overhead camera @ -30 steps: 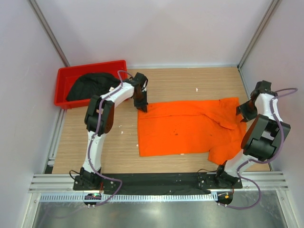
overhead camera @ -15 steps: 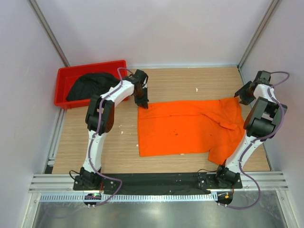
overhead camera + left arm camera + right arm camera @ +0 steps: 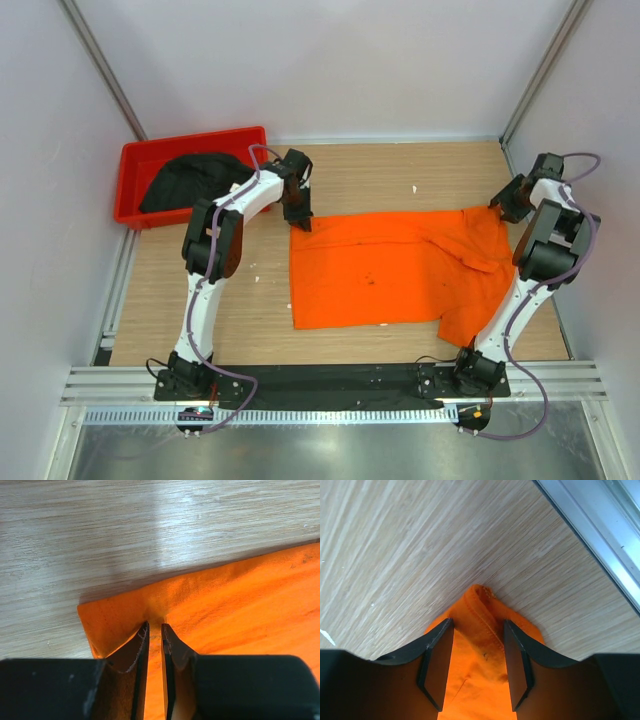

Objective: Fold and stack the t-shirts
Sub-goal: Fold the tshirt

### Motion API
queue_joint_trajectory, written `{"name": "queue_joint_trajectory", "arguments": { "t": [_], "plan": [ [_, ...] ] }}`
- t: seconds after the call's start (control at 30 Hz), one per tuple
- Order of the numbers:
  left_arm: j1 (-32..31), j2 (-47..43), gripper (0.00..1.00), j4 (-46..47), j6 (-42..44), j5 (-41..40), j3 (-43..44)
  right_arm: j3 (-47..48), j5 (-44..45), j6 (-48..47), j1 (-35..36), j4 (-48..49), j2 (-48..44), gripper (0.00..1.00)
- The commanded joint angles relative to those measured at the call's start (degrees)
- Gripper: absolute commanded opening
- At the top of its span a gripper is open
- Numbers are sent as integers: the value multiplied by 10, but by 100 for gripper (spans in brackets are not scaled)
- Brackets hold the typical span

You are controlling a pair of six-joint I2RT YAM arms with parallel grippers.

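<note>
Orange shirt (image 3: 390, 270): flat on the surface (image 3: 380, 170), spread wide, sleeve rumpled at the right end. No fold made yet. Black shirt (image 3: 195, 180): bunched in the red bin (image 3: 135, 160) at the far-left corner, untouched. Left tool (image 3: 155, 627): clamped on the orange shirt's far-left corner, cloth pinched between near-closed jaws. Right tool (image 3: 478, 625): jaws apart, straddling the far-right corner, not gripping. Judged: first fold only being set up; both folds and the stack remain. Count: two shirts, one bin, two tools.
</note>
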Motion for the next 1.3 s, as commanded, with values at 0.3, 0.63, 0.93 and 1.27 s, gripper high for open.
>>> {"name": "queue_joint_trajectory", "arguments": {
  "t": [0.3, 0.63, 0.93, 1.27],
  "plan": [
    [23, 23, 16, -2, -2, -26, -28, 41, 158, 3, 1, 31, 15, 1],
    [30, 47, 15, 10, 3, -53, -25, 90, 124, 65, 13, 27, 67, 3],
    [38, 34, 20, -25, 32, -66, 54, 333, 163, 15, 39, -145, 158, 27],
    [7, -121, 41, -48, 31, -14, -5, 158, 233, 8, 66, -235, -64, 64]
  ]
}}
